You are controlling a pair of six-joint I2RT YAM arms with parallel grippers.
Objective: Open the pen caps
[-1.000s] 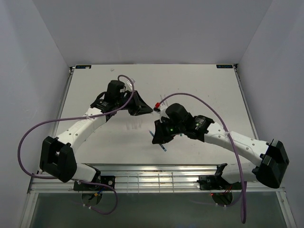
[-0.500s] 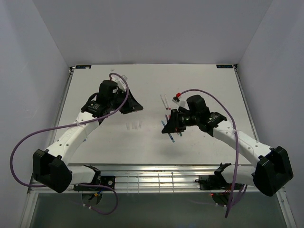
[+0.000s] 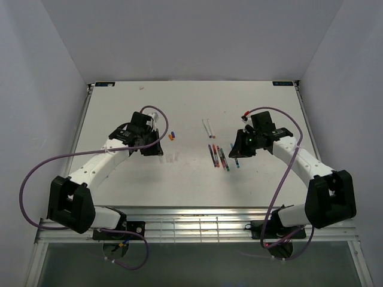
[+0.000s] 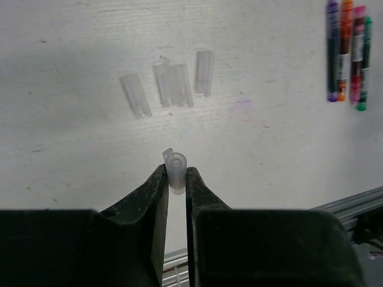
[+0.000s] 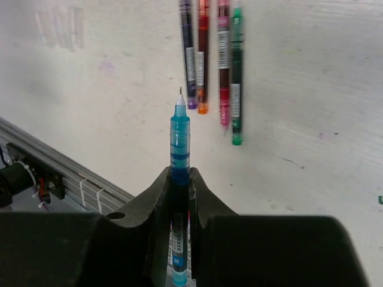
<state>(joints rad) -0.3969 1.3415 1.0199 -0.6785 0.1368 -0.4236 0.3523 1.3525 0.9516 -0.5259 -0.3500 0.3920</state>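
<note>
Left wrist view: our left gripper [image 4: 176, 174] pinches a clear cap [image 4: 176, 164] at lower centre; right gripper [image 5: 179, 176] clamps an uncapped blue pen [image 5: 179, 134]. Next, we judge, both get set down.

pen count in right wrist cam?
5: purple pen, orange pen, red pen and green pen lie side by side on the table; blue pen clamped in right gripper. Others possibly offscreen.

Lab cell: white walls [image 3: 191, 36], white table [image 3: 191, 179].
</note>
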